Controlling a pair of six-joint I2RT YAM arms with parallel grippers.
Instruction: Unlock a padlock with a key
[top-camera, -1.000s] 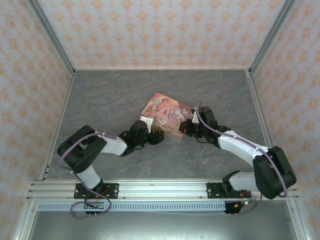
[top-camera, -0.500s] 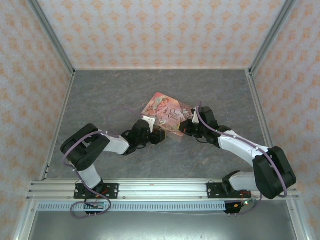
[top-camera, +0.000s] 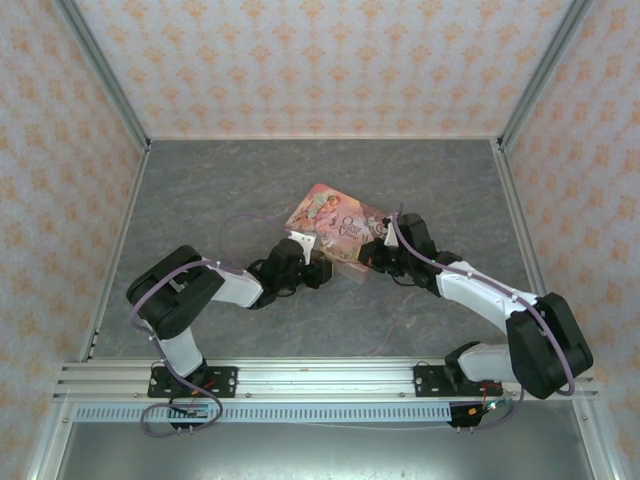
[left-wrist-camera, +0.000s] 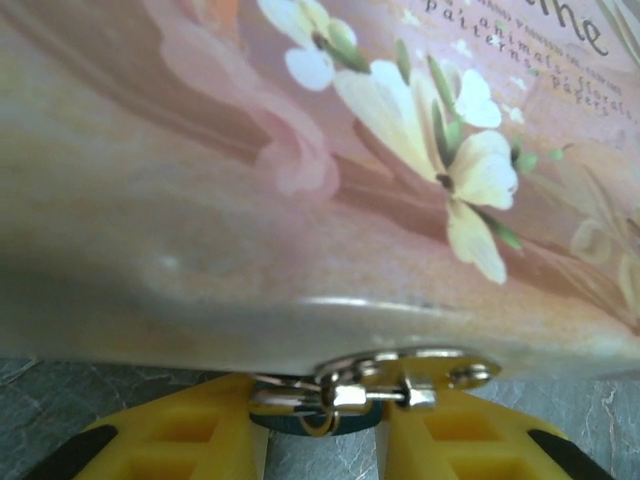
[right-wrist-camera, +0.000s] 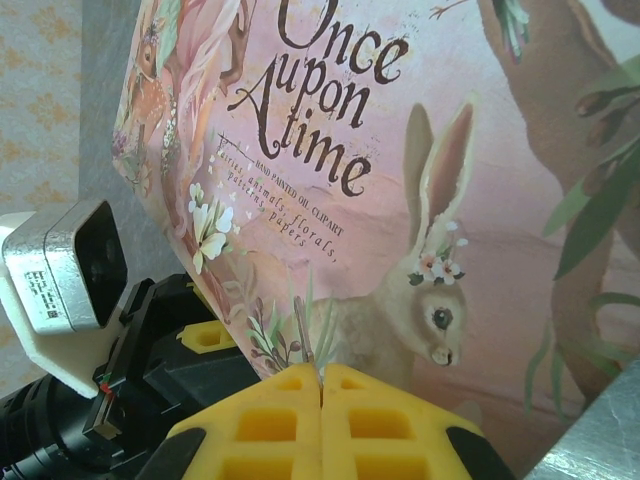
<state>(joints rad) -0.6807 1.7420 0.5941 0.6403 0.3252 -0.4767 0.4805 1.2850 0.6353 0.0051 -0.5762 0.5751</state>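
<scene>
Premises: a robot test cell in a laboratory, not a home or a shop. Grounds: an aluminium rail (top-camera: 330, 378) carries two robot arms bolted side by side, the left arm (top-camera: 180, 300) and the right arm (top-camera: 480, 290), with loose cables (top-camera: 175, 415) just below the rail. Beyond the rail lies a grey stone-pattern table top (top-camera: 200, 190), boxed on three sides by flat wallpapered panels (top-camera: 320, 60) framed by bare metal posts (top-camera: 100, 70) at the corners farthest from the rail

Pink tin (top-camera: 335, 226) (rabbit lid), grey table (top-camera: 230, 180)
</scene>
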